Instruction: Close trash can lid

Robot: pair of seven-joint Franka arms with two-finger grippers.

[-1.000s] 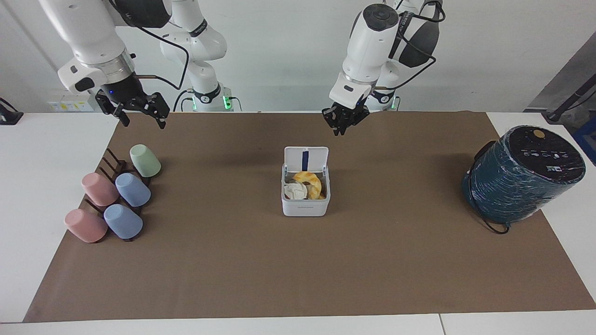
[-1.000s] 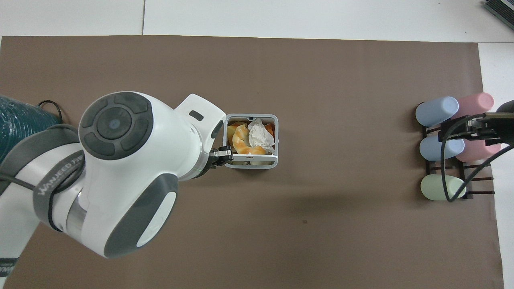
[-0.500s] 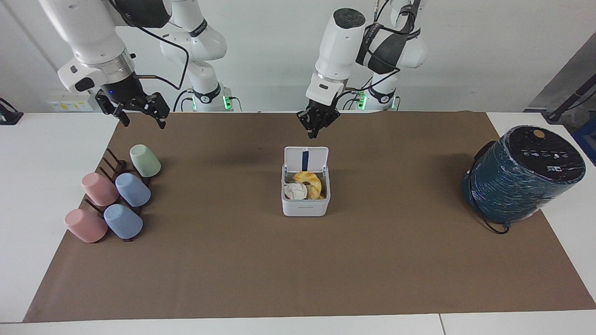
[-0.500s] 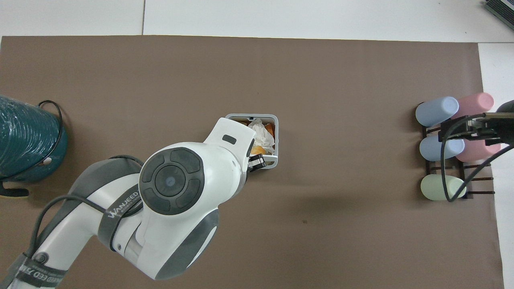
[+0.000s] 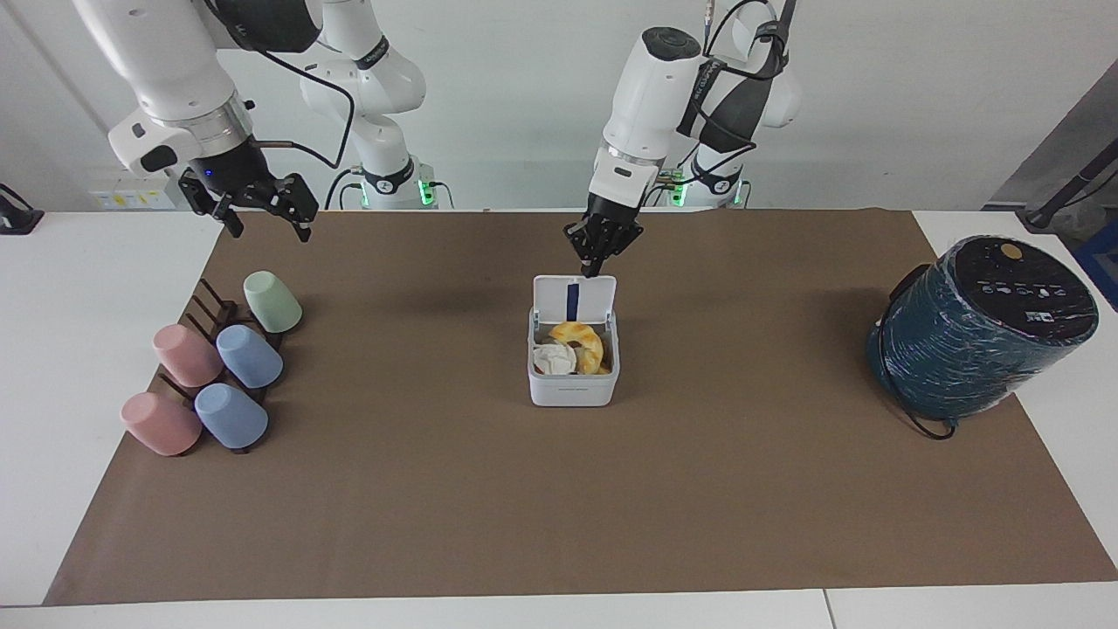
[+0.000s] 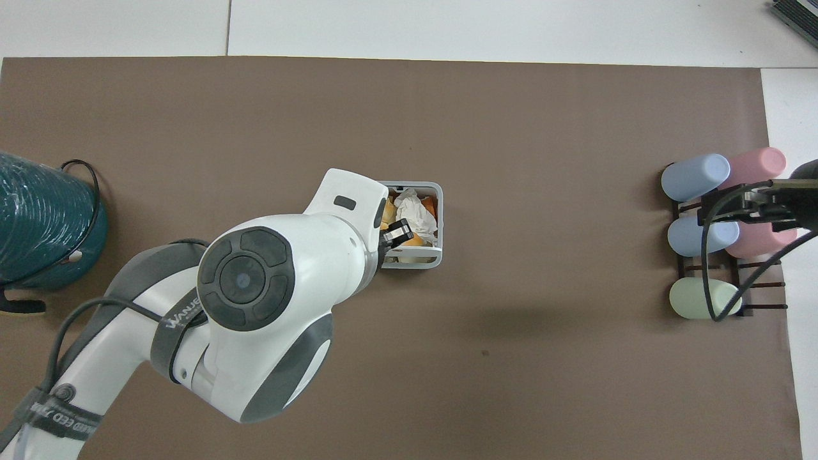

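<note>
We see a white desk [image 5: 79,367] w/ a big brown mat [image 5: 541,507] covering most of it. Next in size, a dark teal cylindrical appliance [image 5: 978,328] w/ a black round top sits tilted at the left arm's end of the desk, its black cord on the mat.

At the right arm's end, a dark rack [image 5: 214,319] holds five tumblers on their sides: two pink, two blue, one pale green [image 5: 272,301].

The trash can [image 5: 572,380], a small white cube-shaped bin, sits mid-mat, approx. halfway between appliance and rack. Inside it: a bread ring [image 5: 578,341] and crumpled white paper [image 5: 555,356]. The lid [image 5: 574,299] stands upright at the can's edge nearer the robots, blue strip showing; the can is open.

The left end effector [image 5: 596,253] points down just over the lid's top edge; fingers look narrow, close together, nothing held. We can't tell if they touch the lid.

The right end effector [image 5: 262,205] waits in the air over the mat corner near the rack, fingers spread wide, empty.
</note>
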